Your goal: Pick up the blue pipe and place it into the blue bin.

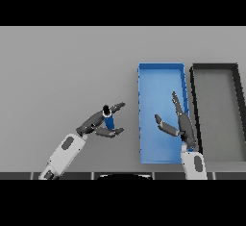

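1. Blue pipe (109, 120) upright between left hand's open fingers and thumb, not yet gripped, on table (57, 66).
2. Blue bin (161, 76) just right of pipe.
3. Right hand (181, 124) relaxed over bin.

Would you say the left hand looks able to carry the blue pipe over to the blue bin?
Probably yes: the left hand already has its open fingers either side of the blue pipe, and bare table lies between it and the blue bin.

No text, label, brand, number or sign can be read anywhere here, neither on the grey table, on the bins standing on it, nor on the robot's arms
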